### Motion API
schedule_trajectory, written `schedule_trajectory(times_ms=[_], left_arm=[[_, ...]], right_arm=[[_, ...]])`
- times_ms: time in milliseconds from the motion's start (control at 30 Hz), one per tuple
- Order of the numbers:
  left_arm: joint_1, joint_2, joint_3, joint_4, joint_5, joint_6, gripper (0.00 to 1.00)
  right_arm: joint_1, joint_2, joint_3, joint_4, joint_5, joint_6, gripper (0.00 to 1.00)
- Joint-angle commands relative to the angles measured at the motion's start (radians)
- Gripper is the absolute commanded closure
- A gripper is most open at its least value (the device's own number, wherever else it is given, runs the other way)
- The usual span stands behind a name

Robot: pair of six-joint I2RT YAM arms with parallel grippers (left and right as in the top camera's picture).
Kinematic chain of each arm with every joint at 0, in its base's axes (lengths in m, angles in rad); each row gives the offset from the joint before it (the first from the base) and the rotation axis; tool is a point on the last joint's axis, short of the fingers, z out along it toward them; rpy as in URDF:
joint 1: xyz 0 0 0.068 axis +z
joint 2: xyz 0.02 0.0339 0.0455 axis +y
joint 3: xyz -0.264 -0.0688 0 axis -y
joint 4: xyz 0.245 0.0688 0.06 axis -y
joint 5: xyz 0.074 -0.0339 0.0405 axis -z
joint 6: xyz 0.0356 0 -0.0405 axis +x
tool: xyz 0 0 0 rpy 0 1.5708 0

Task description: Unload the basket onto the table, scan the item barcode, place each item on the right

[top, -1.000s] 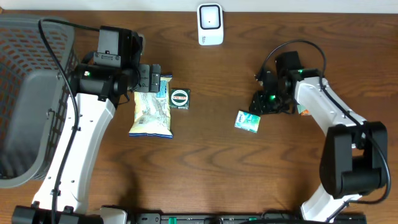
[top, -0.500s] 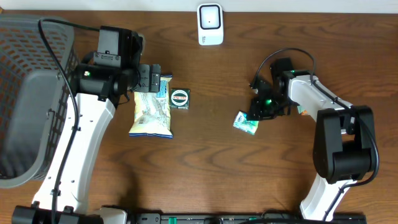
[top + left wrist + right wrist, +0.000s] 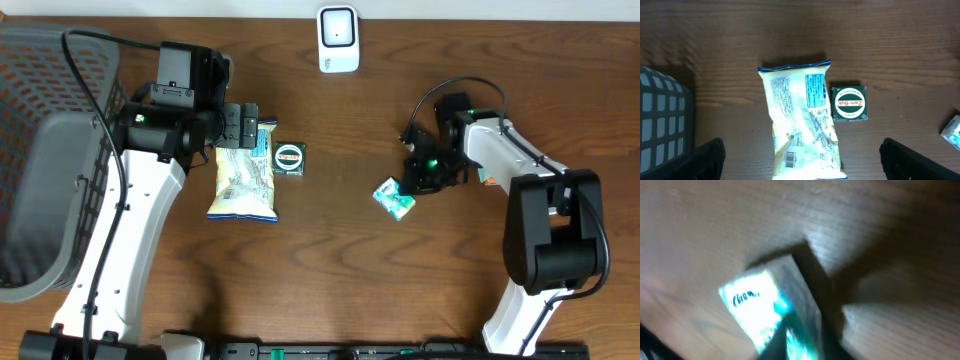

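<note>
Your right hand sat low against the small teal box, which lay on the tabletop right at its fingertips. The wrist view was too blurred to tell whether the jaws had hold of it. Your left hand hung wide open and empty, the snack bag directly beneath it.

Left end effector, jaws wide apart.

Even overhead light; right wrist view blurred, shadowed
</note>
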State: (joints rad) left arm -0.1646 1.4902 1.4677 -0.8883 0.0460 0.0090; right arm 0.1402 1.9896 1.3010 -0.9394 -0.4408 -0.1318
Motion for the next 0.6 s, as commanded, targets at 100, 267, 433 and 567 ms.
schedule_trajectory(times_ms=[100,267,433,567], left_arm=[[0.005,0.0,0.009,-0.002,-0.006,0.017,0.02],[0.005,0.0,0.009,-0.002,-0.006,0.017,0.02],[0.005,0.0,0.009,-0.002,-0.006,0.017,0.02],[0.005,0.0,0.009,-0.002,-0.006,0.017,0.02]], right_arm=[[-0.003,-0.017,0.068,-0.099,0.013,-0.002,0.64],[-0.003,-0.016,0.04,-0.161,0.029,0.008,0.65],[-0.003,-0.016,-0.01,-0.123,0.073,0.031,0.66],[-0.003,-0.014,-0.063,-0.038,0.092,0.058,0.65]])
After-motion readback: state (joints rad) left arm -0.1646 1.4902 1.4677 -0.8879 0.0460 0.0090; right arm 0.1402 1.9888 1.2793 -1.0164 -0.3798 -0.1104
